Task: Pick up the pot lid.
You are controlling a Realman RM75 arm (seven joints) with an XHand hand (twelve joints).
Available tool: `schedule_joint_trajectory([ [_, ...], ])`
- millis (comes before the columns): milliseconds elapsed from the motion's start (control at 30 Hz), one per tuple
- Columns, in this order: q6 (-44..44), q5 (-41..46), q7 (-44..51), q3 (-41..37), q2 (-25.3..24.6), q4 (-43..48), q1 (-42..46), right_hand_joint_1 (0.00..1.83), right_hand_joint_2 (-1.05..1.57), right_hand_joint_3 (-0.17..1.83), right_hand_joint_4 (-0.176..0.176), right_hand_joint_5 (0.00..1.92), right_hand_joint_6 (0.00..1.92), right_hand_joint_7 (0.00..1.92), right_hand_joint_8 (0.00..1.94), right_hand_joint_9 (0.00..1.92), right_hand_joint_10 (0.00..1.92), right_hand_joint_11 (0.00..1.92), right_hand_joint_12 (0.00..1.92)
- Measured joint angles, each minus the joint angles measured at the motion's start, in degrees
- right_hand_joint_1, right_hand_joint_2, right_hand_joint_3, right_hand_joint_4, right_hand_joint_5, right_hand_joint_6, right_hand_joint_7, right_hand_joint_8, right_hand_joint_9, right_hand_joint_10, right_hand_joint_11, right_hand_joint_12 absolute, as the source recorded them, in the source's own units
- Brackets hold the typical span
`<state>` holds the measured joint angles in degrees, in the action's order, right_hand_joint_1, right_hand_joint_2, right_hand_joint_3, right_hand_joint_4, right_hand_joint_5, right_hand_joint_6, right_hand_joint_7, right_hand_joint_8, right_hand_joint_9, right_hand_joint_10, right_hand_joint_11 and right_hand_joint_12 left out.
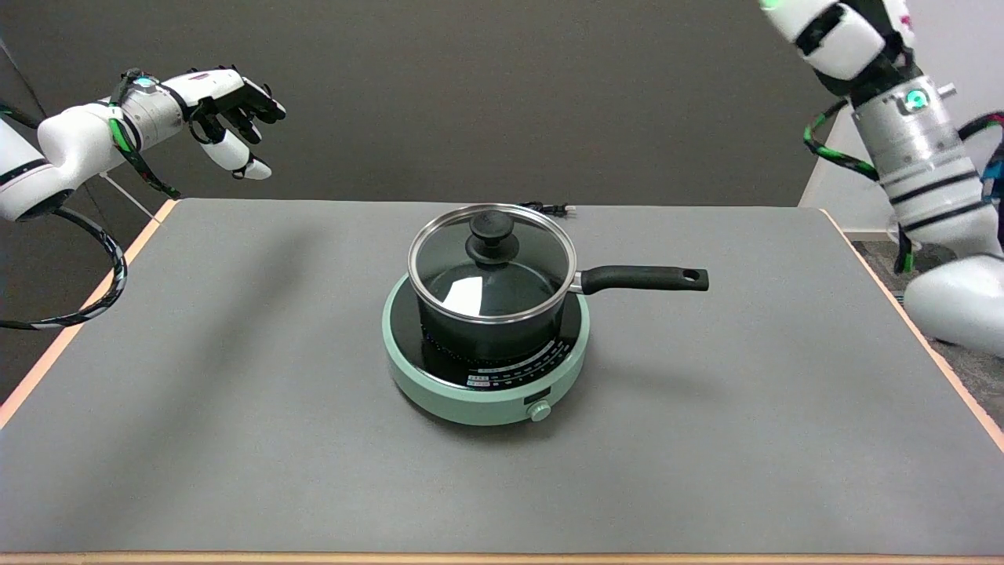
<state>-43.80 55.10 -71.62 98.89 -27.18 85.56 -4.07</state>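
We find the pot lid [492,263] seated flat on the black pot [490,322], which stands on the round green induction cooker [439,392] near the middle of the table [235,392], somewhat closer to the far edge than to the near one. The lid is glass with a metal rim, and its black knob [491,234] stands upright at the centre; this knob is the evident grasp point. The pot's handle [643,278] runs along the table toward the right edge. The right arm [925,157] shows only as forearm, wrist and part of the hand beyond the right edge of the table; the rest of the hand is out of view, so we cannot tell how its fingers lie. We judge the lid not yet approached. The knob lies well apart from the arm, toward the table's centre, so the coming move calls for a long reach inward from the right edge, passing above the handle, then a descent onto the knob from above.
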Motion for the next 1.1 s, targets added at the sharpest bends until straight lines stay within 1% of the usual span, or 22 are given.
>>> schedule_joint_trajectory([
  [200, 4.76, -7.49, 2.17, 2.82, 0.01, 2.81, -6.36, 0.72, 0.63, 0.84, 0.041, 0.62, 0.31, 0.7, 0.25, 0.67, 0.47, 0.43, 0.99],
  [433, 10.11, -18.65, 3.62, 8.06, -0.29, 6.53, -14.74, 0.76, 0.61, 0.86, 0.038, 0.6, 0.28, 0.69, 0.25, 0.66, 0.46, 0.43, 1.0],
  [567, 12.61, -24.51, 3.53, 11.82, -1.25, 8.06, -19.74, 0.76, 0.61, 0.87, 0.038, 0.59, 0.28, 0.69, 0.24, 0.66, 0.46, 0.43, 1.0],
  [800, 16.56, -37.02, 0.73, 19.75, -5.52, 8.49, -28.93, 0.73, 0.59, 0.86, 0.042, 0.58, 0.27, 0.69, 0.24, 0.66, 0.46, 0.43, 1.0],
  [933, 18.41, -44.44, -1.72, 24.42, -8.58, 7.46, -33.59, 0.71, 0.57, 0.87, 0.053, 0.55, 0.25, 0.69, 0.24, 0.66, 0.44, 0.43, 0.97],
  [1000, 19.29, -47.91, -2.7, 26.32, -9.82, 6.96, -35.39, 0.71, 0.56, 0.87, 0.065, 0.54, 0.24, 0.68, 0.24, 0.66, 0.44, 0.42, 0.95],
  [1067, 20.17, -51.26, -3.59, 27.97, -10.94, 6.51, -37.01, 0.72, 0.54, 0.91, 0.068, 0.53, 0.23, 0.68, 0.21, 0.64, 0.46, 0.42, 0.93],
  [1100, 20.6, -52.82, -3.97, 28.72, -11.43, 6.28, -37.72, 0.71, 0.54, 0.9, 0.07, 0.53, 0.23, 0.67, 0.22, 0.65, 0.44, 0.42, 0.91],
])
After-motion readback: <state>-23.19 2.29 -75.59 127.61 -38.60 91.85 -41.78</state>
